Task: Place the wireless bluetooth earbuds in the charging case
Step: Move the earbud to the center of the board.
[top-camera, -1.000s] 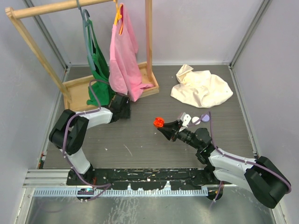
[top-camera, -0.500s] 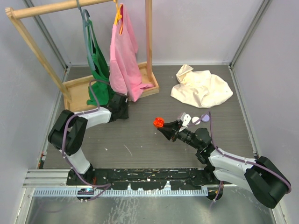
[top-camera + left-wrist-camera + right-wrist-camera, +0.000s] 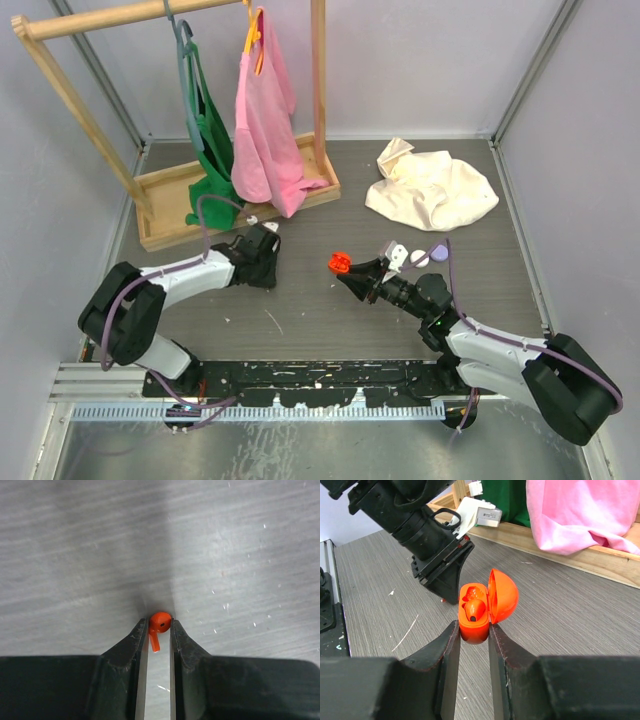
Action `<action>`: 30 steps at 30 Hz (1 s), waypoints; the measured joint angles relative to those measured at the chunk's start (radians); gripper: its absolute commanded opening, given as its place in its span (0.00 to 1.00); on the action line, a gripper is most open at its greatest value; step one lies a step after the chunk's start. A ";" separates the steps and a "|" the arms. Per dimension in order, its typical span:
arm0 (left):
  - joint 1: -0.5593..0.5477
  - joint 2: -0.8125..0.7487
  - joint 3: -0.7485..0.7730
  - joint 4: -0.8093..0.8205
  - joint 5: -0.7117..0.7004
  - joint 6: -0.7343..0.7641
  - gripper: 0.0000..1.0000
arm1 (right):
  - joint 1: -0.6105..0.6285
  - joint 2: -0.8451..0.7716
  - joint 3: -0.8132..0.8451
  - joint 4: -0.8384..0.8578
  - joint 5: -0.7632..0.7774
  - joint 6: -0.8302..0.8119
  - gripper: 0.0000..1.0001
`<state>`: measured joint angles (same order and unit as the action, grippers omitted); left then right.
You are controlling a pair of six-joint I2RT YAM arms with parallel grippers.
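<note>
1. From above, the left gripper (image 3: pixel 262 262) lies low over the grey table (image 3: pixel 300 315), left of centre. It points mostly down at the table; the right gripper (image 3: pixel 353 273) grasps the red charging case (image 3: pixel 339 263) near the middle. A cream cloth (image 3: pixel 430 185) lies far right, and a wooden rack (image 3: pixel 170 195) hung with green and pink garments stands far left.
2. The left wrist view shows the left gripper clenched on a red earbud (image 3: pixel 160 622). The earbud's head sits at the fingertips and its stem points back between them, above the table.
3. In the right wrist view the right gripper pinches the case's body. The lid (image 3: pixel 503 596) stands open on the right, and a second red earbud (image 3: pixel 474 609) sits inside. The left gripper is just beyond the case.
</note>
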<state>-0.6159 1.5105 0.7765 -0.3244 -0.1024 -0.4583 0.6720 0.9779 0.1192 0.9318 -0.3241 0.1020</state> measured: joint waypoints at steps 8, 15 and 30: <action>-0.118 -0.032 -0.010 -0.100 -0.027 -0.113 0.23 | 0.000 0.000 0.000 -0.002 -0.003 0.000 0.01; -0.154 -0.041 -0.008 -0.164 -0.036 -0.160 0.33 | 0.000 0.000 0.000 -0.006 -0.003 0.000 0.01; -0.126 -0.006 0.104 -0.311 -0.002 -0.106 0.47 | 0.000 0.000 0.001 -0.021 -0.003 0.000 0.01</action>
<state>-0.7414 1.5047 0.8806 -0.6350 -0.1040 -0.5644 0.6720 0.9779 0.1200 0.9108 -0.3267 0.1024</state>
